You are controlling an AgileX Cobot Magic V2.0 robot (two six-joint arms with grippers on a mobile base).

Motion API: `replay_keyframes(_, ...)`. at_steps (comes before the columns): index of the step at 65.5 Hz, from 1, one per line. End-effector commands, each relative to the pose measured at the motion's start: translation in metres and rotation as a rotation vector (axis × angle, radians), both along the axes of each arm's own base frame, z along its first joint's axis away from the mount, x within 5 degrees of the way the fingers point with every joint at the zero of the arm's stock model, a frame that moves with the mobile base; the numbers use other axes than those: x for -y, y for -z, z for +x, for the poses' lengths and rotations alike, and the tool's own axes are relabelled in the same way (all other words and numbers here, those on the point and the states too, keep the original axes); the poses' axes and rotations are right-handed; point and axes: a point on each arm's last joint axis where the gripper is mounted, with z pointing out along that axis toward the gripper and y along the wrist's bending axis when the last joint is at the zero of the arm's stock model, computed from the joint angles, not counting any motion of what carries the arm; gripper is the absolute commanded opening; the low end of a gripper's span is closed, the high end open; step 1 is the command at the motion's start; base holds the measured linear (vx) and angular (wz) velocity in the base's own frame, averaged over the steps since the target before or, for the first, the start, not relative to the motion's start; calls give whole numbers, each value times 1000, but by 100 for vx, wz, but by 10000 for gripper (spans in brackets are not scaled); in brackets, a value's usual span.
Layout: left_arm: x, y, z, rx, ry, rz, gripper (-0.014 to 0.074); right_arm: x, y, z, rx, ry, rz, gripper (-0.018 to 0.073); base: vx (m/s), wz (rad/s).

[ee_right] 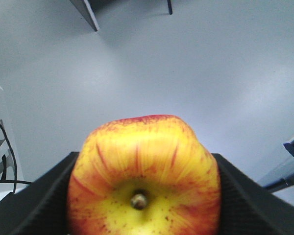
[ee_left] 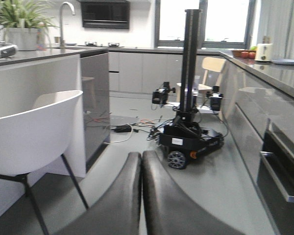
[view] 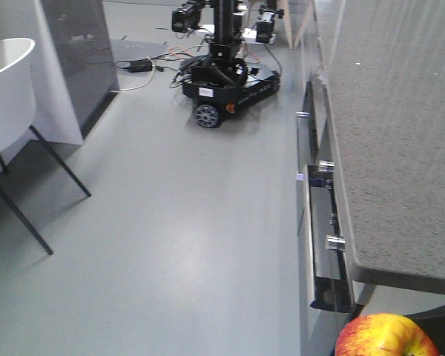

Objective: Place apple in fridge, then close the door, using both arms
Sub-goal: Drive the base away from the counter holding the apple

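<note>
Grey kitchen floor [view: 170,245] lies below. My right jaws clamp the round red-and-yellow apple [ee_right: 144,181]; left jaws shut, empty. Smooth skin could slip, bruising it.

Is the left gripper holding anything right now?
No, the left wrist view shows the left gripper with its jaws shut flat against each other and nothing between them.
</note>
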Motion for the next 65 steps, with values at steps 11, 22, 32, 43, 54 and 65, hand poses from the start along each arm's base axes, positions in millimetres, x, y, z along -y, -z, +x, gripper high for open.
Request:
replay_keyframes(11, 0, 2, 0, 60, -6, -7, -6, -2, -12, 3, 61, 11, 56, 67, -4, 35)
replay_keyframes(22, 0, 2, 0, 60, -6, -7, -6, -2, -12, 3, 61, 11, 56, 67, -6, 40)
replay_keyframes(32, 0, 2, 0, 60, -6, -7, -6, -2, -12, 3, 61, 11, 56, 67, -7, 38)
replay_keyframes(43, 0, 2, 0, 60, -6, -7, -6, -2, -12, 3, 61, 11, 56, 67, -7, 33)
replay_keyframes(54, 0, 2, 0, 60, -6, -7, -6, -2, -12, 3, 61, 11, 56, 67, -6, 32)
replay_keyframes(65, 0, 2, 0, 60, -6, -7, -6, -2, -12, 3, 61, 11, 56, 67, -5, 32)
